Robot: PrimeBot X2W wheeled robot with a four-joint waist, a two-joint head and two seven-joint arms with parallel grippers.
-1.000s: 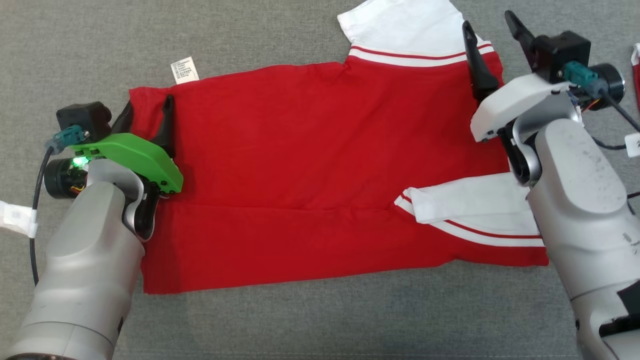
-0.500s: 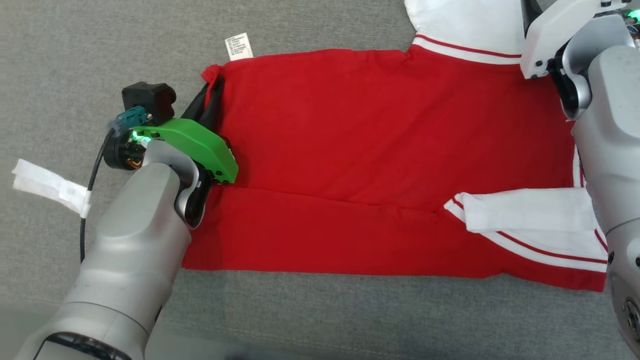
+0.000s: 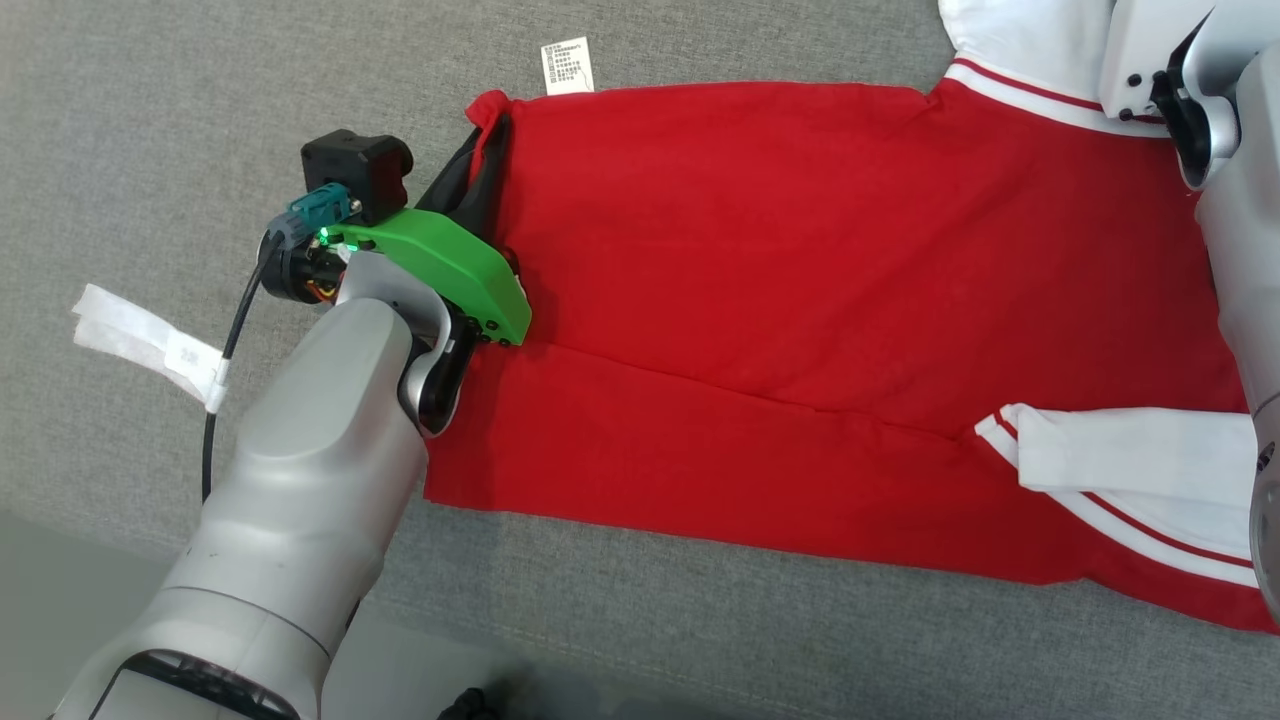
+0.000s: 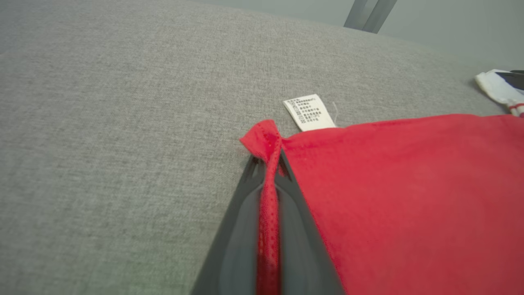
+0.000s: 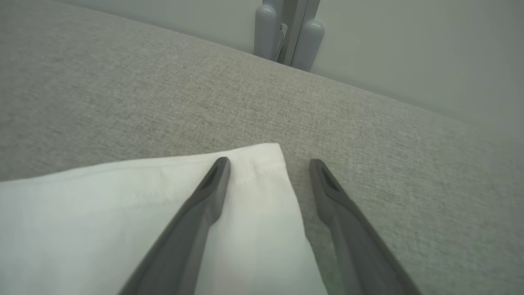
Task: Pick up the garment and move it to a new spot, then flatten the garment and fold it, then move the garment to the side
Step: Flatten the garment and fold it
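The garment (image 3: 800,290) is a red shirt with white, red-striped sleeves, lying flat and folded lengthwise on the grey surface. My left gripper (image 3: 487,135) is shut on its far left corner, and a pinched strip of red hem (image 4: 268,180) runs between the dark fingers. A white care label (image 3: 567,68) (image 4: 310,114) sticks out just beyond that corner. My right gripper (image 5: 268,164) is open above the far white sleeve (image 5: 123,221), one finger over the cloth and one over bare surface past the sleeve's edge. Its white wrist housing (image 3: 1150,50) sits at the top right of the head view.
The grey fabric surface (image 3: 150,120) stretches around the shirt. A white tag (image 3: 140,335) hangs on my left arm's cable at the left. Beyond the surface's far edge stands a grey post (image 5: 286,32). The near white sleeve (image 3: 1130,465) lies folded over the red body.
My left gripper has closed on the shirt's far left corner, bunching the hem. The head camera has turned left, so the shirt sits further right in its view. The right gripper stays open.
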